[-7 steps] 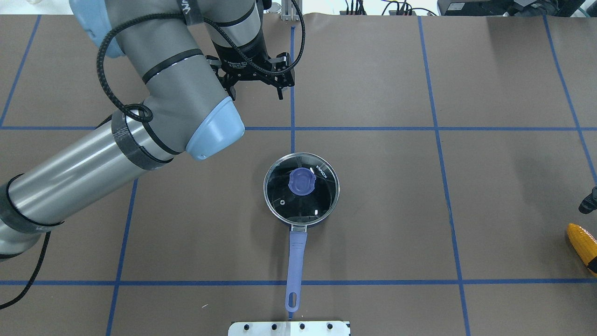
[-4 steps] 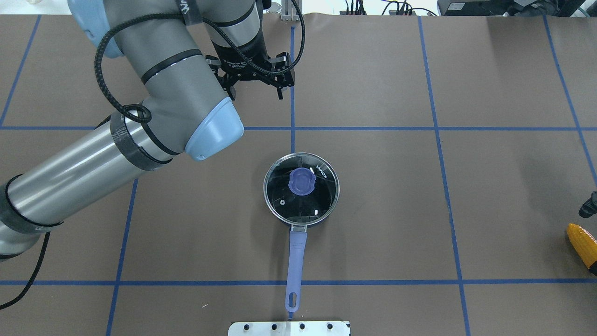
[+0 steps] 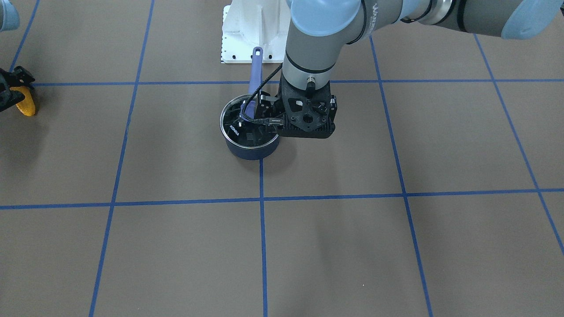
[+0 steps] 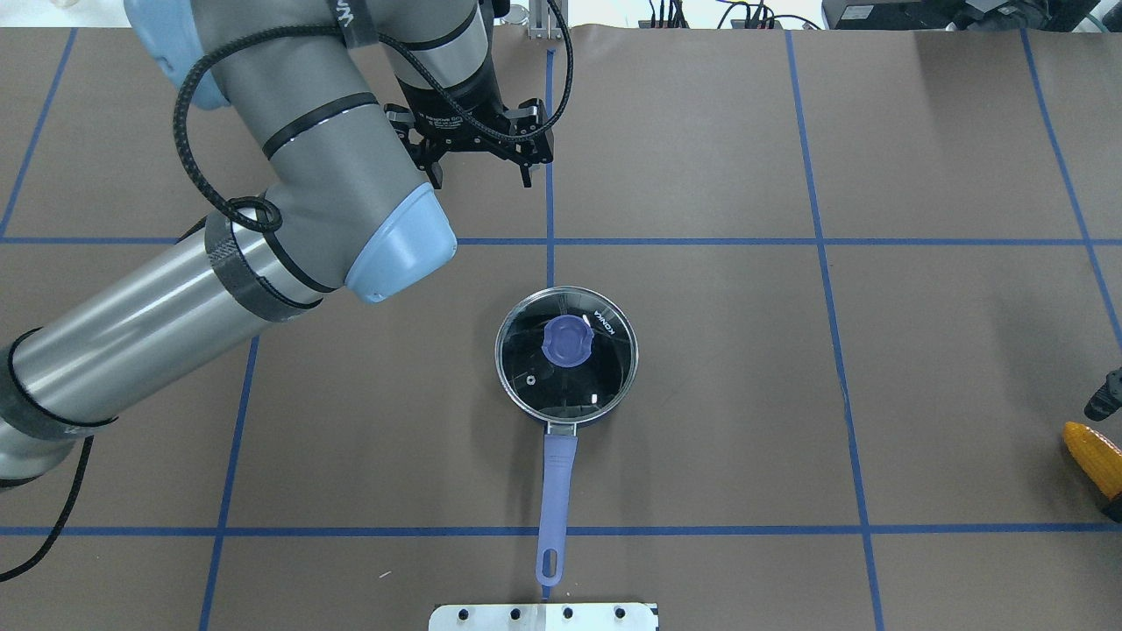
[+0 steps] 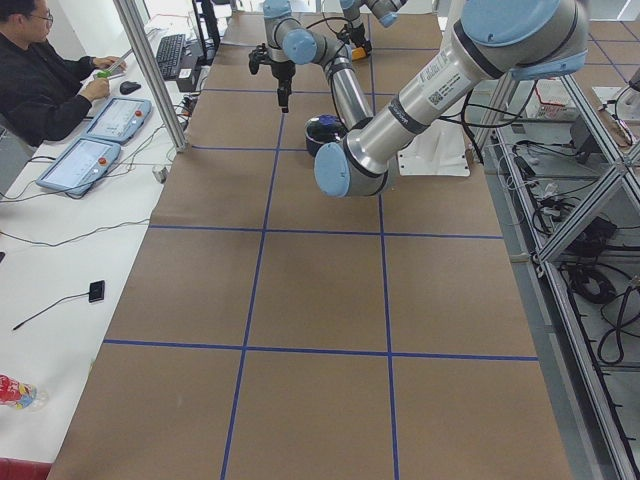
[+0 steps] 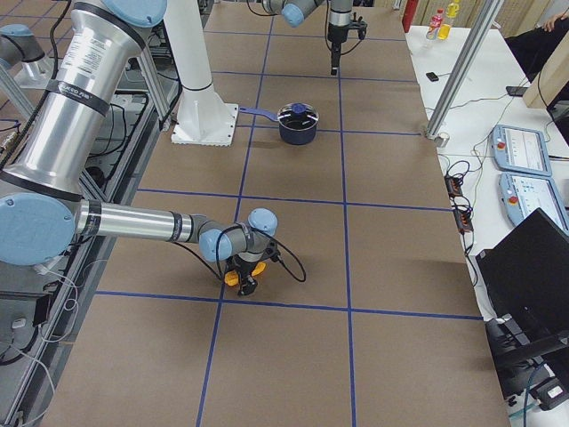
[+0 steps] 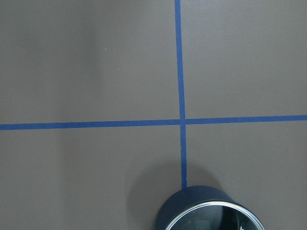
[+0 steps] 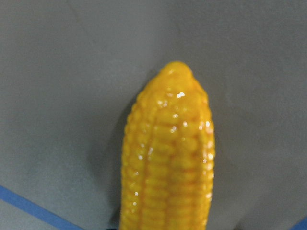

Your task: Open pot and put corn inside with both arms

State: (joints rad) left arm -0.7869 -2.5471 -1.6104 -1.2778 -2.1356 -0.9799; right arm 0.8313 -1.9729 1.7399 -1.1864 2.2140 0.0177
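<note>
The dark blue pot (image 4: 566, 364) stands mid-table with its glass lid (image 4: 605, 368) on, purple knob (image 4: 565, 341) up and purple handle (image 4: 557, 491) toward the robot base. It also shows in the front view (image 3: 246, 147) and at the bottom of the left wrist view (image 7: 192, 203). My left gripper (image 4: 480, 180) is open and empty, raised above the table beyond the pot. The yellow corn (image 4: 1091, 456) lies at the far right edge. My right gripper (image 4: 1108, 451) is open with one finger (image 4: 1103, 399) on each side of the corn. The corn fills the right wrist view (image 8: 168, 163).
Brown table cover with blue tape grid lines (image 4: 550, 241). The white base plate (image 4: 543, 616) sits at the near edge by the pot handle's end. My left arm's elbow (image 4: 399, 250) hangs over the table left of the pot. An operator and control pads are beside the table (image 5: 90, 140).
The right gripper's far finger has moved a little closer to the corn. The left arm has barely shifted. The pot and lid have not moved.
</note>
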